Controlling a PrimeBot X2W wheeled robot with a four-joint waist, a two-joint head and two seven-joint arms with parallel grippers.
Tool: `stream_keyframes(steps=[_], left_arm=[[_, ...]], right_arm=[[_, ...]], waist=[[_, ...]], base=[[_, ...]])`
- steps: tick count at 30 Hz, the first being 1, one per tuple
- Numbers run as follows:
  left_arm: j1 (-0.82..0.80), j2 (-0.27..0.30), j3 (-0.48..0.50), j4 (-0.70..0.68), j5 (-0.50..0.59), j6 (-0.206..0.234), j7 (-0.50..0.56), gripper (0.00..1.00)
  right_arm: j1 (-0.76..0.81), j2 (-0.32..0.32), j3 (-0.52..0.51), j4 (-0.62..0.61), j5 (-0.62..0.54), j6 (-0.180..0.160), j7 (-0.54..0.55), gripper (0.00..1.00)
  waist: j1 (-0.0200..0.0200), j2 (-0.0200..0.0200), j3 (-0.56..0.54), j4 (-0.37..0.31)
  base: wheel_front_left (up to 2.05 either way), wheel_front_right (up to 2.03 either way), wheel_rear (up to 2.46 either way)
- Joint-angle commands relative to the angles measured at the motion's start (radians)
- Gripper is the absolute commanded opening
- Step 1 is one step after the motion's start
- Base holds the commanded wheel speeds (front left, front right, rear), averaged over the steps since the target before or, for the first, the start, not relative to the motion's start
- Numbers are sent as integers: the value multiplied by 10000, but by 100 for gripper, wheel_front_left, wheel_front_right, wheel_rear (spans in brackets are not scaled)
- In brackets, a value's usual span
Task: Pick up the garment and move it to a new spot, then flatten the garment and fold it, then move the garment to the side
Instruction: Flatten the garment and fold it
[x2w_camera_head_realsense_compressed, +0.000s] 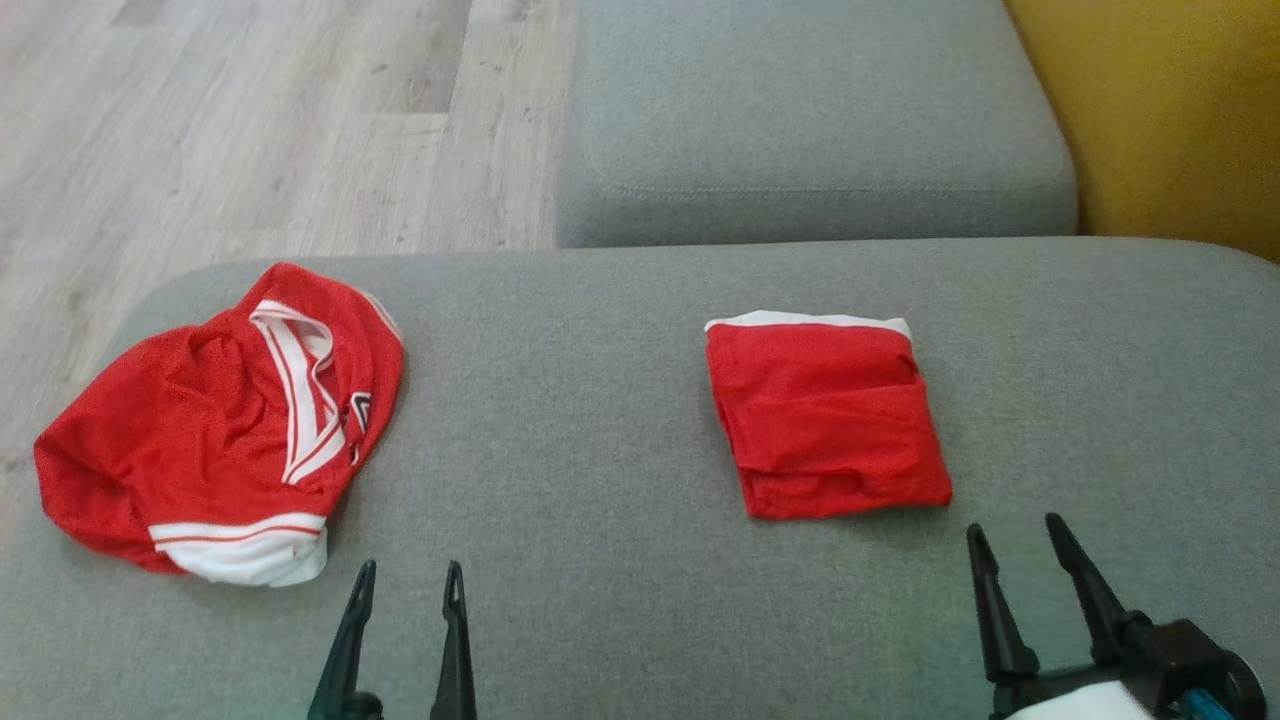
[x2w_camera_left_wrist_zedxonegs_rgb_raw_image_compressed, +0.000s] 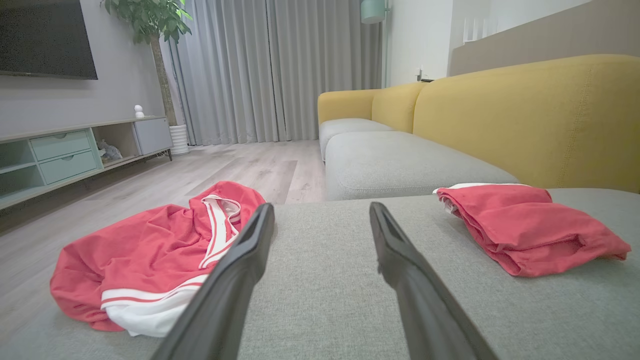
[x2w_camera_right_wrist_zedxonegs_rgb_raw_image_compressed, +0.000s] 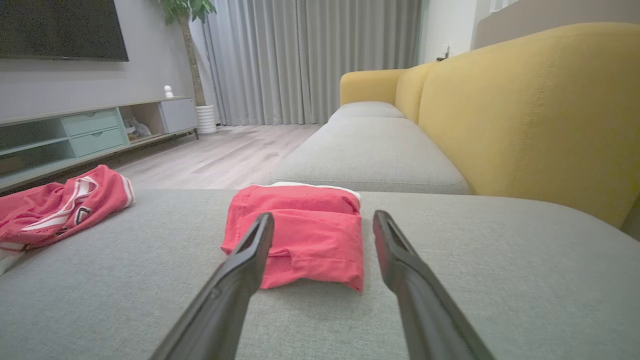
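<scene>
Two red garments lie well apart on the grey sofa seat (x2w_camera_head_realsense_compressed: 600, 400). The folded garment (x2w_camera_head_realsense_compressed: 828, 420) sits to our right as a squarish bundle with a white edge showing at its far side. The crumpled garment (x2w_camera_head_realsense_compressed: 215, 420) is heaped at the left rim of the seat, above the wooden floor (x2w_camera_head_realsense_compressed: 250, 120).

The left fingers (x2w_camera_head_realsense_compressed: 350, 640) are spread wide and hold nothing, pointing at bare cushion between the two pieces. The right fingers (x2w_camera_head_realsense_compressed: 993, 610) are also wide apart and empty, with their tips just short of the folded bundle's near edge.

We judge the folded piece finished and set aside, so the risk is in disturbing it. A forward nudge from the right arm could catch the loose top flap and pull the fold open. On the left, the heap sits so close to the rim that a shallow pinch on one slick layer could drag it over to the floor.
</scene>
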Motion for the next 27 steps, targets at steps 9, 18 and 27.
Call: stream_keyframes(steps=[9, 18, 27], left_arm=[[-179, -46, 477, -127, 102, -20, -45, 100], [-181, -67, 457, -177, 136, -155, -45, 100], [-229, -86, 525, -267, 131, -199, -45, 100]], right_arm=[[-148, 123, -102, -218, -158, -7, -132, 100], [-150, 166, -61, -94, -159, -7, -133, 100], [-212, 189, -22, 9, -191, -7, -133, 100]], waist=[[2, -1, -157, -126], [2, -1, -131, -153], [2, -1, 13, -252]], base=[[0, 0, 0], [0, 0, 0], [0, 0, 0]])
